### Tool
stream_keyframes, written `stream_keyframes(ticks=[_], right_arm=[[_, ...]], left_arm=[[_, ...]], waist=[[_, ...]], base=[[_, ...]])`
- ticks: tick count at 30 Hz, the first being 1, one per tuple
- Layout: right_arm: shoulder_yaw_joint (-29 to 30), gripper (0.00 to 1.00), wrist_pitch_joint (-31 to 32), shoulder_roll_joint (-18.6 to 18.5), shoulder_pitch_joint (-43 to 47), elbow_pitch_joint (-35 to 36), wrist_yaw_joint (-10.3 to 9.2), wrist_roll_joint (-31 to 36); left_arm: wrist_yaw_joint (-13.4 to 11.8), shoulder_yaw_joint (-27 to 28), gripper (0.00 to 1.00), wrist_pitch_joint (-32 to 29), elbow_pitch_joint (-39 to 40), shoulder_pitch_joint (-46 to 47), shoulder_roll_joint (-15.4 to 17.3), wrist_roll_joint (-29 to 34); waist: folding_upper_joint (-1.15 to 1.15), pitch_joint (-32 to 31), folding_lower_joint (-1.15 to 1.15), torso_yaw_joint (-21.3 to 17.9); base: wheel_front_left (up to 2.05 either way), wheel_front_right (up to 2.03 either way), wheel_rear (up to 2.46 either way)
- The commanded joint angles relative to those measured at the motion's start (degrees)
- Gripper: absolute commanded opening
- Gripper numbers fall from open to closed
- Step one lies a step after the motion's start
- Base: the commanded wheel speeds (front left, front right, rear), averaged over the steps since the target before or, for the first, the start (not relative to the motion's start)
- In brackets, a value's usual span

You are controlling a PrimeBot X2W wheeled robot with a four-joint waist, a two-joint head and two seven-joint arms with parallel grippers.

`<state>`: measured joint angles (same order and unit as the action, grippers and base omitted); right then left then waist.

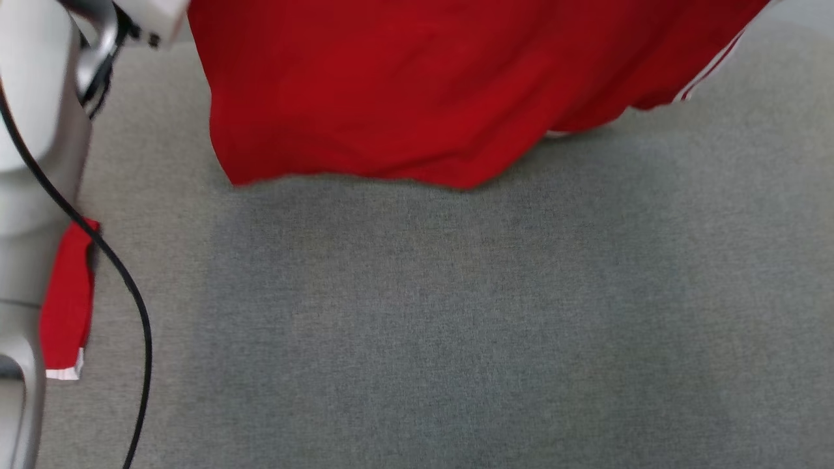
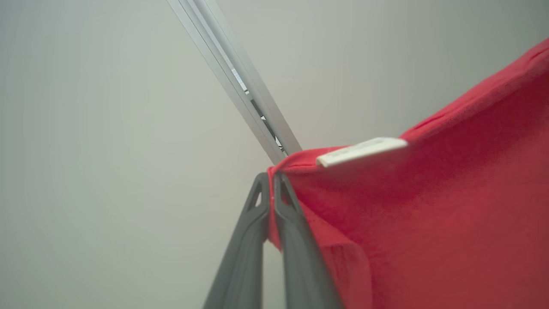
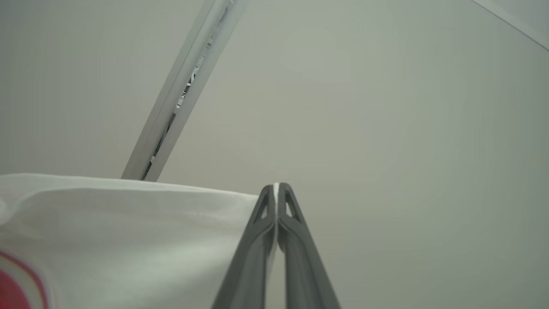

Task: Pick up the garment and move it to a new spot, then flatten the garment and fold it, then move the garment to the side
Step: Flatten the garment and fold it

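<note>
The red soft-cloth garment with white trim (image 1: 417, 85) hangs lifted across the top of the head view, its lower hem loose just above the grey woven surface (image 1: 456, 326). The left gripper (image 2: 271, 178) is clenched on a red edge near a white tag (image 2: 362, 151). The right gripper (image 3: 276, 189) is pinched on a white cloth edge, probably the same garment's trim.

I judge the pick-up done and the carry to a new spot under way. Laying down, flattening, folding and setting aside remain.

The garment's top is cut off. A red strip (image 1: 65, 299) at lower left sits half hidden behind the pale arm (image 1: 32, 130).
</note>
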<state>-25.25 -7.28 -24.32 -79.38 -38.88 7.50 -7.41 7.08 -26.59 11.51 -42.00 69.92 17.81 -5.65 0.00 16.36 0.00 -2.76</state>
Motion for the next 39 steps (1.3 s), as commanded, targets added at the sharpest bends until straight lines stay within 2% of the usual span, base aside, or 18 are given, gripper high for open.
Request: stream_keyframes(ticks=[1,3,4,7,9,11,17,21,29,39], right_arm=[[0.5,0.0,-0.3,0.7,-3.9,-2.8,-0.01,-1.1],[0.8,0.0,-2.0,1.5,-10.3,-6.3,-0.01,0.4],[2.8,0.0,-4.4,2.6,-15.4,-9.9,-0.01,1.7],[7.5,0.0,-7.1,4.8,-20.8,-14.0,-0.01,4.3],[11.1,0.0,-7.9,5.7,-22.9,-15.1,-0.01,6.7],[13.9,0.0,-8.0,7.4,-23.2,-13.2,-0.01,8.4],[21.6,0.0,-7.9,10.0,-17.1,-1.5,-0.01,13.4],[25.8,0.0,-7.9,11.8,-11.9,3.4,-0.01,16.3],[26.3,0.0,-7.9,13.7,-1.7,1.8,-0.01,16.3],[23.4,0.0,-7.9,14.6,15.0,-2.2,-0.01,10.0]], left_arm=[[0.4,0.0,0.0,0.1,-1.8,4.2,0.2,-0.3],[0.1,0.8,0.0,1.1,-4.2,9.4,-0.1,-0.6],[-1.3,2.0,0.0,2.1,-6.7,13.7,-0.9,-1.1],[-3.6,3.4,0.0,3.3,-9.1,18.6,-2.0,-1.5],[-5.1,4.0,0.0,3.6,-9.7,20.6,-2.5,-1.3],[-5.7,3.8,0.0,3.7,-8.3,21.8,-2.9,-0.6],[-8.7,5.7,0.0,3.7,-0.5,20.2,-2.2,0.4],[-9.0,6.1,0.0,3.7,1.9,16.6,-1.8,1.0],[-7.4,4.9,0.0,3.7,-0.9,8.9,-2.6,1.4],[-6.7,3.8,0.0,3.7,-4.2,-4.9,-4.0,1.3]], waist=[[0.0,8.5,0.0,-1.5],[0.0,10.8,0.0,-1.6],[0.0,12.5,0.0,-1.7],[0.0,14.3,0.0,-2.0],[0.0,15.1,0.0,-2.1],[0.0,16.0,0.0,-2.2],[0.0,19.0,0.0,-2.5],[0.0,20.1,0.0,-2.4],[0.0,19.5,0.0,-2.0],[0.0,13.3,0.0,-1.5]], base=[[0.0,0.0,0.0],[0.0,0.0,0.0],[0.0,0.0,0.0],[0.0,0.0,0.0],[0.0,0.0,0.0],[0.0,0.0,0.0],[0.0,0.0,0.0],[0.0,0.0,0.0],[0.0,0.0,0.0],[0.0,0.0,0.0]])
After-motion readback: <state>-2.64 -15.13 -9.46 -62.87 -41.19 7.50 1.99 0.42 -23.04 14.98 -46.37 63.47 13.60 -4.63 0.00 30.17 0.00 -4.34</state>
